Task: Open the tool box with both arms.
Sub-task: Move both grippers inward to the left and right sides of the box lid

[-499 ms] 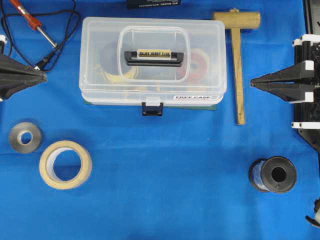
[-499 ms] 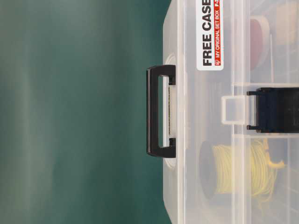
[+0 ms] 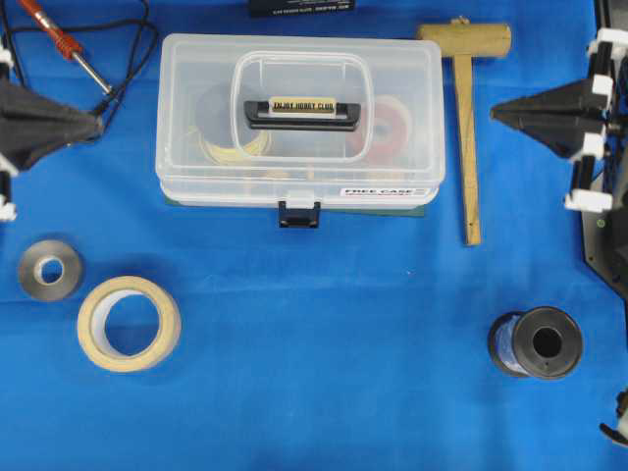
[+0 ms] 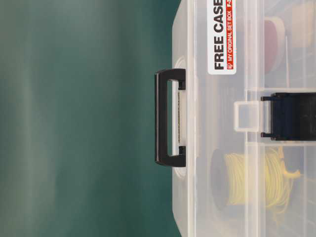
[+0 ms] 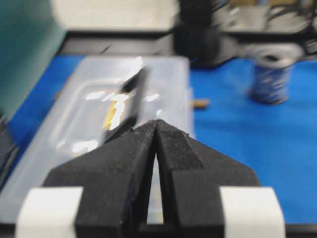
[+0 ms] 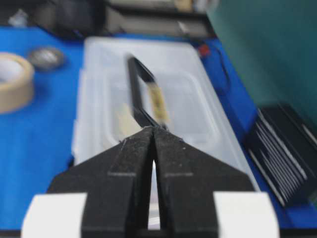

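Motion since half a second ago belongs to the arms alone: in the overhead view the left gripper (image 3: 96,125) and the right gripper (image 3: 496,111) have both slid toward the far edge of the worktop, so each black pointed tip now lines up with the middle of the large rectangular clear plastic tool box (image 3: 299,118) rather than with its front edge. The box itself has not shifted; it sits at the far centre of the blue-covered worktop (image 3: 324,373), lid down, its small dark blue front latch (image 3: 298,213) unfastened and swung down and out from the front wall and its black handle with a tan label (image 3: 302,109) standing upright above the lid. Both grippers stand well apart from the box, one off each short end, with their jaws pressed together and nothing between them, as both wrist views confirm (image 5: 157,124) (image 6: 152,130). To the right of the box lies a wooden mallet (image 3: 465,118), between it and the right gripper; beyond the box's left far corner rests a red-handled soldering iron with a black cord (image 3: 67,44). In front of the box, to its left, are a grey metal ring (image 3: 49,269) and a roll of tan masking tape (image 3: 129,322); to its right front is a black wire spool (image 3: 536,342). I judge the task barely begun: this realignment looks like the start of an approach, and the latch is already released, so the lid can lift.
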`<state>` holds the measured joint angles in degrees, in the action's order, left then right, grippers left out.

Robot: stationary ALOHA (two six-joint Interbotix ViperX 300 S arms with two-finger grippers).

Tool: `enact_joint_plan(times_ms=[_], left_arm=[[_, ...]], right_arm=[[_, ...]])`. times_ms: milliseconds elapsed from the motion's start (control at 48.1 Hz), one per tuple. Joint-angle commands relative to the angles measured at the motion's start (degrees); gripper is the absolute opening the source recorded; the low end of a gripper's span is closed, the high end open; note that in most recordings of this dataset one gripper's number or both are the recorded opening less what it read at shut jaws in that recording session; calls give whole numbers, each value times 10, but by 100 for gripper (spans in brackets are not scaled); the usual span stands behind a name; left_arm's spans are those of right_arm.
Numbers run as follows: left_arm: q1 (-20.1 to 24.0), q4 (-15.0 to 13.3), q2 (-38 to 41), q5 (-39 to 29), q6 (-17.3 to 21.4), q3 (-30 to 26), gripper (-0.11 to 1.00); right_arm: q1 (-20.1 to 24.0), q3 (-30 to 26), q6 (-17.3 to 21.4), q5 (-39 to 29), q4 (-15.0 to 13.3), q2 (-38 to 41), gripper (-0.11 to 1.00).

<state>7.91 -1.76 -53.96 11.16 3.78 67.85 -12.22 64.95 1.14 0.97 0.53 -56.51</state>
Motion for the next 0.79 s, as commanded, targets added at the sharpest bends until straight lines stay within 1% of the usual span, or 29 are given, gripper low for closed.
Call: enact_joint_plan(times_ms=[0,42,62,104,146,229,250,312,374,416,478,582,770], left_arm=[[25,-2,12,-9,1,-11,0],[33,-1,17,-16,1,-10,0],[37,-2,19,-20,1,-10,0],[44,-2,26,-32,2,-10,3],[50,-2,33,-44,1,-10,11],[60,-1,45,-76,2,-9,33],[62,-1,47,-83,2,-9,42],[69,-1,55,-105,3,-9,61],[76,-1,64,-120,3,-9,77],[81,-2,70,-127,3,-8,86],[84,-1,84,-129,3,-7,92],[85,-2,122,-114,3,-6,92],[90,-1,207,-60,4,-9,92]], right_arm=[[-13,-13,3,-17,4,7,1],[-18,-12,4,-25,4,9,2],[-22,-11,4,-32,4,11,4],[-27,-11,5,-44,4,14,12],[-33,-10,4,-60,4,18,24],[-43,-8,4,-93,4,33,50],[-46,-7,4,-102,3,37,56],[-51,-6,2,-129,2,54,73],[-52,-5,2,-145,0,71,85],[-53,-5,2,-154,-1,82,86],[-55,-4,2,-159,-1,98,84],[-64,-4,2,-156,-2,125,85],[-85,-9,-2,-134,-11,186,85]])
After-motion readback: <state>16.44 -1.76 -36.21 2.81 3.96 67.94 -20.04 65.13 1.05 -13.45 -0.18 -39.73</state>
